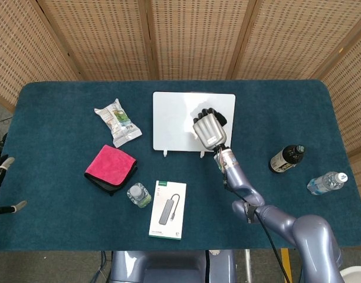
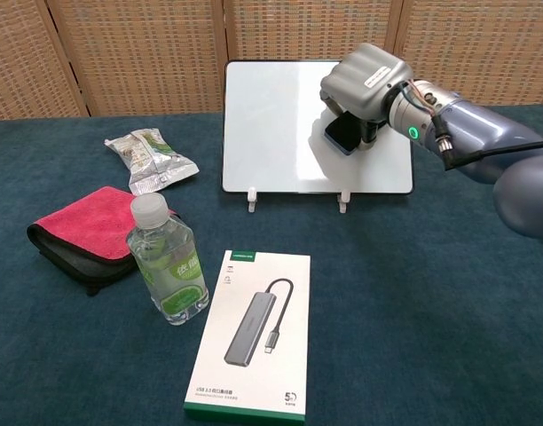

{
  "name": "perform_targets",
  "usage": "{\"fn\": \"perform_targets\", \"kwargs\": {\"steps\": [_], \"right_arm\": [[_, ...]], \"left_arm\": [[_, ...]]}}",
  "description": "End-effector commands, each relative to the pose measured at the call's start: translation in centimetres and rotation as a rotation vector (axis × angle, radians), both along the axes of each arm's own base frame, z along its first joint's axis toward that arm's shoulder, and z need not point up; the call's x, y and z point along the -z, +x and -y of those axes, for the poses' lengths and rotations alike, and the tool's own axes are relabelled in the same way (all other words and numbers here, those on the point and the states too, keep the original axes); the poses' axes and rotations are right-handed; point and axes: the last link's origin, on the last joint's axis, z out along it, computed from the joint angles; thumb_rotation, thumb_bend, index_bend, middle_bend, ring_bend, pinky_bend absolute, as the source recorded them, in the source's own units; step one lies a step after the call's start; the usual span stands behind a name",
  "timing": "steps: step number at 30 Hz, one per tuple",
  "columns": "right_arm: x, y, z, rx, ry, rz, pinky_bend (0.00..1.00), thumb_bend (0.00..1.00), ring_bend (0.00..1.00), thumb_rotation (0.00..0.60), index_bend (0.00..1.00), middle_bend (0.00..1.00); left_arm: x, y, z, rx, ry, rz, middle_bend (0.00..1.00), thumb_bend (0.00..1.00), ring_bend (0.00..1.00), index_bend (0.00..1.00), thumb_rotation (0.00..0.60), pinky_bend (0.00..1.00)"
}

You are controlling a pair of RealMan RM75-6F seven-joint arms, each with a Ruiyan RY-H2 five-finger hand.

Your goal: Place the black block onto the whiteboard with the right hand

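Observation:
The whiteboard (image 2: 271,124) (image 1: 174,118) stands tilted on two small white feet at the back middle of the table. My right hand (image 2: 365,84) (image 1: 208,128) is in front of its right half, fingers curled around the black block (image 2: 345,133). The block's lower end shows under the hand and lies close against the board's face; whether it touches the board I cannot tell. In the head view the block's end shows beside the fingers. My left hand (image 1: 0,188) hangs off the table's left edge, fingers apart and holding nothing.
A snack packet (image 2: 149,158), a pink cloth (image 2: 85,226), a small water bottle (image 2: 168,262) and a boxed USB hub (image 2: 254,333) lie left and front. A dark bottle (image 1: 285,158) and a clear bottle (image 1: 327,183) lie at the right.

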Motion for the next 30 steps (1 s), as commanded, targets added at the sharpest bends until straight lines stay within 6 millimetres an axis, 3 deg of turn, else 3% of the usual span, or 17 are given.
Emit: {"fn": "perform_targets", "kwargs": {"steps": [1,9,15,24,27,30], "right_arm": [[-0.3,0.4,-0.7,0.021,-0.016,0.063,0.25,0.0,0.0,0.6,0.0,0.0],[-0.9,0.9,-1.9,-0.011,-0.047,0.073,0.25,0.0,0.0,0.6,0.0,0.0],[-3.0,0.8,-2.7,-0.048,-0.102,0.078,0.25,0.0,0.0,0.6,0.0,0.0],[-9.3,-0.9,-6.6,-0.091,-0.13,0.197,0.21,0.0,0.0,0.6,0.0,0.0],[-12.9,-3.1,-9.2,-0.073,-0.138,0.277,0.18,0.0,0.0,0.6,0.0,0.0],[-16.6,-6.8,-12.0,0.011,-0.143,0.391,0.17,0.0,0.0,0.6,0.0,0.0]], "left_arm": [[0.0,0.0,0.0,0.002,-0.002,-0.001,0.0,0.0,0.0,0.0,0.6,0.0],[0.2,0.3,0.2,0.013,-0.005,-0.006,0.0,0.0,0.0,0.0,0.6,0.0],[0.1,0.4,0.4,0.021,-0.002,-0.004,0.0,0.0,0.0,0.0,0.6,0.0],[0.0,0.5,0.7,0.04,-0.006,-0.001,0.0,0.0,0.0,0.0,0.6,0.0],[-0.1,0.6,1.0,0.046,0.001,-0.002,0.0,0.0,0.0,0.0,0.6,0.0],[-0.2,0.8,1.4,0.065,0.008,-0.001,0.0,0.0,0.0,0.0,0.6,0.0]]}}
